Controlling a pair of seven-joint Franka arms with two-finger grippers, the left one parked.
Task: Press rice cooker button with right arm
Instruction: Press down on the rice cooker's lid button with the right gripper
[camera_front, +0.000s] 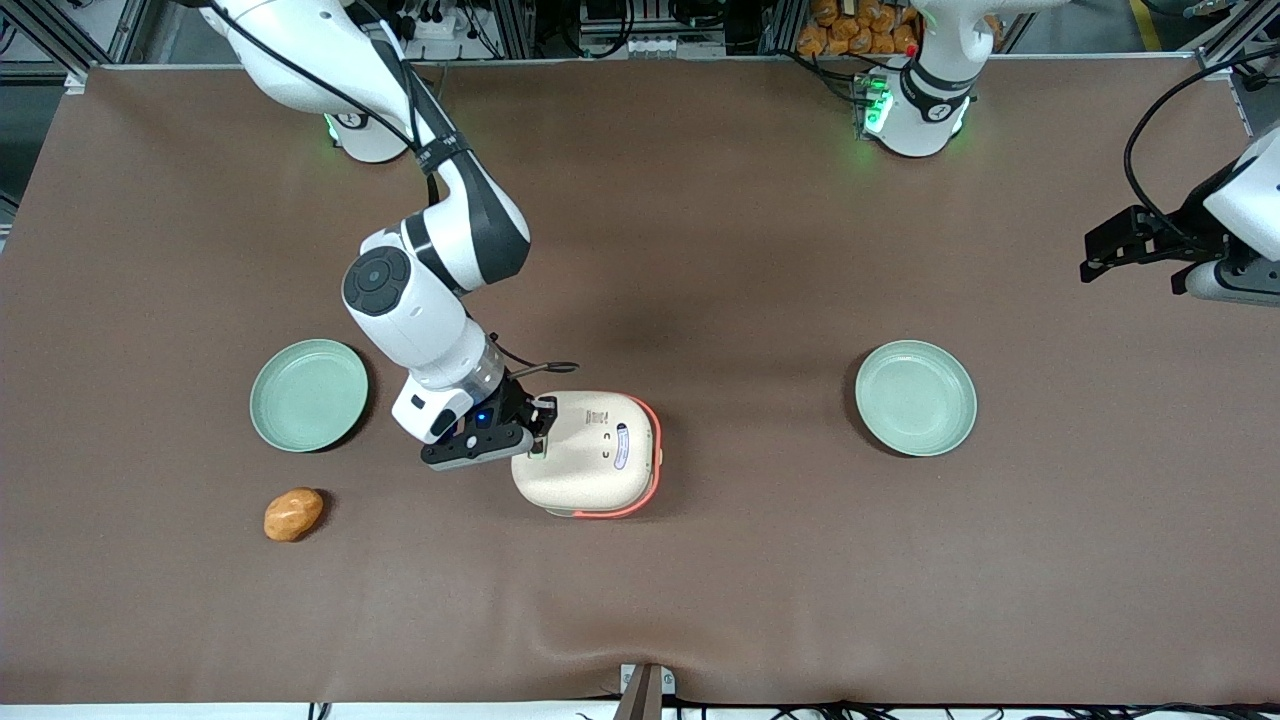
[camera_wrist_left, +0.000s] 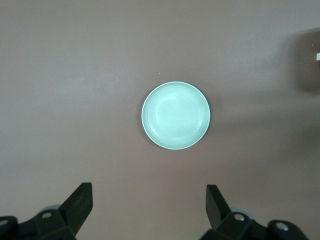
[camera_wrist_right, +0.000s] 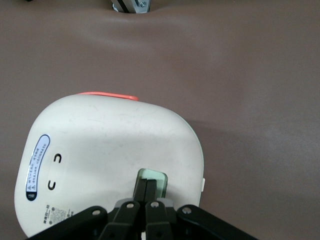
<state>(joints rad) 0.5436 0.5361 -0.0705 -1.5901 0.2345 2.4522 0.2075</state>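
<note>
The rice cooker (camera_front: 590, 455) stands mid-table with its cream lid (camera_wrist_right: 110, 155) down and an orange-red rim showing at the edge. Its pale mint-green button (camera_wrist_right: 159, 180) sits in the lid near the edge closest to the working arm. My right gripper (camera_front: 538, 432) hangs over that edge of the lid. Its black fingers (camera_wrist_right: 142, 189) are pressed together and their tips rest on the button, covering part of it. The gripper (camera_wrist_right: 146, 183) holds nothing. A blue-edged oval label (camera_wrist_right: 37, 167) lies on the lid, well away from the button.
One green plate (camera_front: 308, 394) lies toward the working arm's end, with an orange-brown lump (camera_front: 293, 514) nearer the front camera than it. Another green plate (camera_front: 915, 397) lies toward the parked arm's end, also seen as the plate (camera_wrist_left: 175, 115) under the parked gripper.
</note>
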